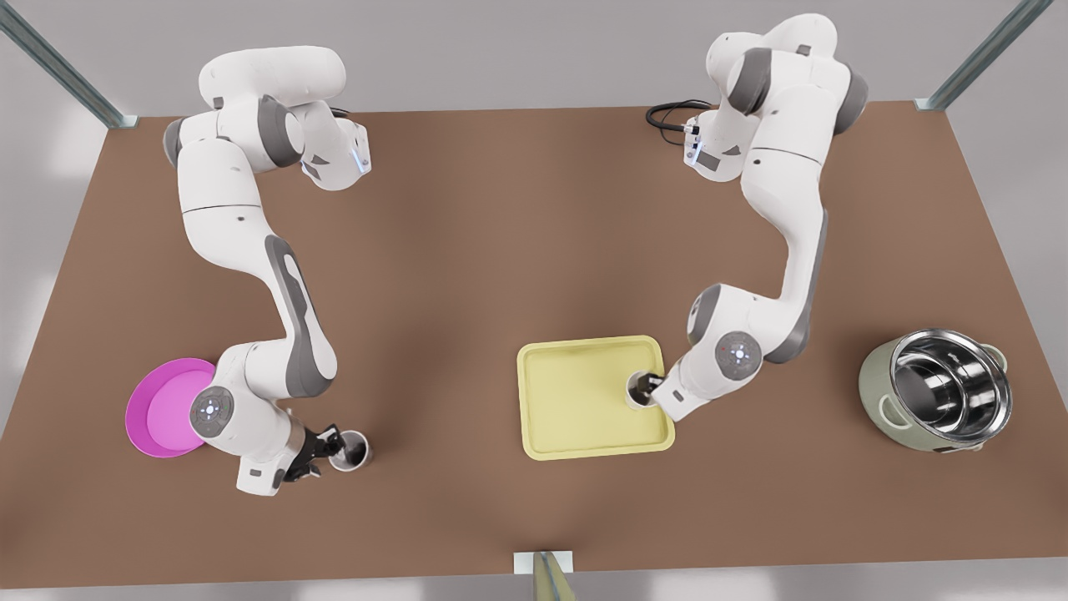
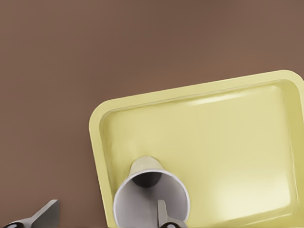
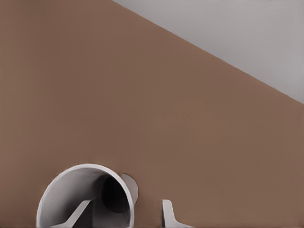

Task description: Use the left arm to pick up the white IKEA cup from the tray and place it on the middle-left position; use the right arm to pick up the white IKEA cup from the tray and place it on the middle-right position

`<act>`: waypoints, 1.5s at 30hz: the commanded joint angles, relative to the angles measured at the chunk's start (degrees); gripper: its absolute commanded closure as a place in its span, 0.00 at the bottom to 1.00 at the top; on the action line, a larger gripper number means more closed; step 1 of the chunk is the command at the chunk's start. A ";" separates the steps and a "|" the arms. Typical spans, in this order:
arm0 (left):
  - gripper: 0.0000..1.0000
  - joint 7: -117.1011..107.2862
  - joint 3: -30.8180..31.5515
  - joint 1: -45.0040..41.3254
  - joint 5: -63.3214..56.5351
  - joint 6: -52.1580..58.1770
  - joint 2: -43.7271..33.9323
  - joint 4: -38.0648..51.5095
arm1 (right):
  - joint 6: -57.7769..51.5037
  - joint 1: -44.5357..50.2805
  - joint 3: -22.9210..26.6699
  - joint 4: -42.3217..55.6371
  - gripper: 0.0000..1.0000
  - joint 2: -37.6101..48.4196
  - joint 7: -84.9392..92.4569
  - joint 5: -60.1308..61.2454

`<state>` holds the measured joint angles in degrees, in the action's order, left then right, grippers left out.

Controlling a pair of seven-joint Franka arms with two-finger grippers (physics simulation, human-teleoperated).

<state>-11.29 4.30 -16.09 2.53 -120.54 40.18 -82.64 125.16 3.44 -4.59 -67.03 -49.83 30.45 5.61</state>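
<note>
Cup on tray [image 1: 641, 391]: stood at the yellow tray's [image 1: 576, 417] edge nearest the front view's right; one finger [image 2: 164, 213] of the left gripper [image 1: 647, 388] is set inside the rim, jaws apart.
Cup on table [image 1: 350, 451]: placed on bare brown tabletop [image 1: 501, 250], just beside the magenta dish [image 1: 163, 409].
Right gripper [image 1: 327, 446]: spread across that cup's wall, one finger [image 3: 78, 213] inside.
Surroundings: steel-lined pot [image 1: 939, 401] is noted at the front view's right.

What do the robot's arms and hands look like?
Both arms are white tubes with grey joint covers and a lit dot near the wrist. The left hand at the tray and the right hand near the magenta dish are black, two-fingered. A black cable loops behind the left arm.
</note>
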 commanded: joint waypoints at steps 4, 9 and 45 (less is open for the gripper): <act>0.00 -6.37 0.01 -0.17 -0.07 -9.09 -0.28 -6.13 | -1.06 0.08 0.01 0.05 0.00 0.17 17.71 2.57; 0.00 -6.90 0.01 -0.52 -0.07 -9.45 0.16 -5.86 | -9.41 -0.01 -0.86 0.23 0.00 4.74 13.06 4.94; 1.00 15.60 -3.25 18.90 0.89 -7.42 5.43 3.01 | -31.30 -2.91 3.79 -16.21 0.00 38.32 -25.09 -4.55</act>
<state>-9.31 1.08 2.59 1.64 -122.92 44.97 -79.63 94.12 0.53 -0.79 -83.26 -11.61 10.77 0.93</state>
